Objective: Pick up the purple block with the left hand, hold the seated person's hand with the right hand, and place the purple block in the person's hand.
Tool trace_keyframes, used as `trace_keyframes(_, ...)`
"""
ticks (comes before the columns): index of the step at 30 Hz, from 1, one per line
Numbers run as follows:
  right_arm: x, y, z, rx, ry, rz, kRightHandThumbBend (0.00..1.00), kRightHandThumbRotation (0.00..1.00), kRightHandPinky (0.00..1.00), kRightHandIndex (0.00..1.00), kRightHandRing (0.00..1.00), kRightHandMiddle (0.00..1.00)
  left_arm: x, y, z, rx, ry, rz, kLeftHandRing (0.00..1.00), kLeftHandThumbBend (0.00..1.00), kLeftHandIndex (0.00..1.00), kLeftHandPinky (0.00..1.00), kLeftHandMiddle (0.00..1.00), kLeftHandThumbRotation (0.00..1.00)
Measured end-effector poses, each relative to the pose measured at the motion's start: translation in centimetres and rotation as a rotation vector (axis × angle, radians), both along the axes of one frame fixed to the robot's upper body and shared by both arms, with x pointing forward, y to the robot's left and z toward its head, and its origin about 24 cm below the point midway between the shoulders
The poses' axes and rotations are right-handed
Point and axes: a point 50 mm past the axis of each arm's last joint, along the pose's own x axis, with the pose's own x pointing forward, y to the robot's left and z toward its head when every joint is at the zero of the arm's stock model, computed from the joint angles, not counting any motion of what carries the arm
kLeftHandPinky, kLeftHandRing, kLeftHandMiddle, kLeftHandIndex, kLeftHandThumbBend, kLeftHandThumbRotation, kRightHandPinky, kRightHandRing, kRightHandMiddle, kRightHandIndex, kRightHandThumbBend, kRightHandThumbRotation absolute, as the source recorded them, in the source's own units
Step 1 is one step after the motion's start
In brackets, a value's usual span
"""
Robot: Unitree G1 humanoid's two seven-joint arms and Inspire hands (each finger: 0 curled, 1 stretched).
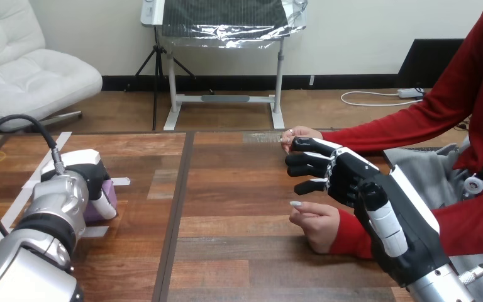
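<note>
Head view: left hand [82, 179] is down on the purple block [108, 192], fingers over it, one white finger [104, 206] crossing its near face. It reads as not yet closed on the block. The block sits under and just right of the palm, mostly hidden, apparently resting on the counter [239, 251].

Step in hand, my call: secure the grasp, then lift. To do it well, squeeze evenly before raising and lift straight up so the block doesn't pivot out of the curled fingers. Then carry it right, across the counter toward the person.

Right hand [346, 182] is well apart from the block, far to the right of the left hand, fingers stretched out and relaxed, gripping nothing. It lies between the person's farther hand [302, 134], just beyond its fingertips, and the person's nearer hand [317, 223], just on their near side. Cannot tell whether it touches the farther hand. No curl round either, so the hold is not yet made. It needs a palm turned up and supported before the block arrives.
</note>
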Motion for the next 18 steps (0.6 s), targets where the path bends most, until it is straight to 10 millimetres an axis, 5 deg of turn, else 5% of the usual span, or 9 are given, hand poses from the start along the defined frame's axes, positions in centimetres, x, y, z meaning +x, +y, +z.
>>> trace_keyframes(16, 0.0, 0.0, 0.0, 0.0, 0.0, 0.0, 0.91, 1.0, 0.68, 0.81, 0.77, 0.78, -0.01, 0.25, 0.11, 0.032, -0.026, 0.017, 0.79, 0.61, 0.8, 0.65, 0.82, 0.0)
trace_keyframes(18, 0.0, 0.0, 0.0, 0.0, 0.0, 0.0, 0.91, 1.0, 0.68, 0.81, 0.77, 0.77, 0.0, 0.29, 0.15, 0.023, -0.035, 0.024, 0.72, 0.61, 0.8, 0.55, 0.77, 0.0)
